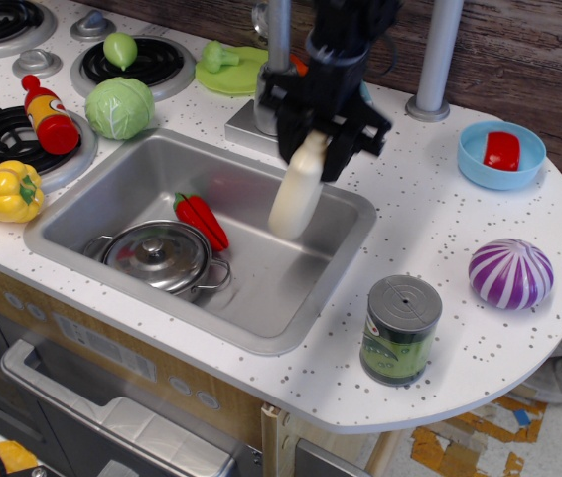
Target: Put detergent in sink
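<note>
**Operator:** Where is the tall, slim cream-white plastic detergent bottle (297,195) at this point?

**Observer:** It hangs from the black pincer (318,142), which is clenched on the bottle's narrow neck. The bottle is tilted, base pointing down and to the viewer's left, and it sits in the air over the back right part of the large rectangular brushed-steel sink (92,204). I cannot tell whether the base touches the basin floor; it looks clear of it.

**Operator:** What does the lowering step call for?

**Observer:** In my judgement, three things. First, descend over bare steel. The small lidded steel pot (159,256) and the red toy chili peppers occupy the near left part of the basin, well apart from the bottle, so the free floor below and to the right of the bottle is the place to aim for. Second, keep the arm off the grey metal tap (278,70), which stands just behind the pincer. Third, hold the grasp until the base meets the floor. A bottle this slim and tilted is likely to topple on release; lying flat in the basin would probably still satisfy the task.

**Operator:** Anything on the white speckled worktop (450,258) at risk?

**Observer:** No. The grey-lidded green can (400,330) stands outside the basin, away from the descent.
</note>
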`<action>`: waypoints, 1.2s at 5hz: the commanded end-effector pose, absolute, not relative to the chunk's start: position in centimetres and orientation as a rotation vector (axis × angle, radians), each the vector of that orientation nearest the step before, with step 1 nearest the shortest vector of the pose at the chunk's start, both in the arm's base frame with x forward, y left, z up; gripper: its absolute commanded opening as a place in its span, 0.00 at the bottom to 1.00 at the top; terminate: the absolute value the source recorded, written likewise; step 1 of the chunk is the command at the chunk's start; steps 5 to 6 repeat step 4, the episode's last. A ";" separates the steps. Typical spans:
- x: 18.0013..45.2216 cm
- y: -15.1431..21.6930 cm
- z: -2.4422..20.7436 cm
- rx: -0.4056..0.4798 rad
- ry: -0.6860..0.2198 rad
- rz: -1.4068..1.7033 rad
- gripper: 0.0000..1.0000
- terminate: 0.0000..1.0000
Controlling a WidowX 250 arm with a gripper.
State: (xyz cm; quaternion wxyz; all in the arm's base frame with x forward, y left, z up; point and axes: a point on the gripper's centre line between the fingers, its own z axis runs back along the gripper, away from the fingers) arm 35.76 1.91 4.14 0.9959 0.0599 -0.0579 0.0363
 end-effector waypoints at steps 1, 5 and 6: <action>34.8 2.8 3.8 0.059 -0.183 0.080 0.00 0.00; 34.8 2.8 3.8 0.059 -0.183 0.080 1.00 1.00; 34.8 2.8 3.8 0.059 -0.183 0.080 1.00 1.00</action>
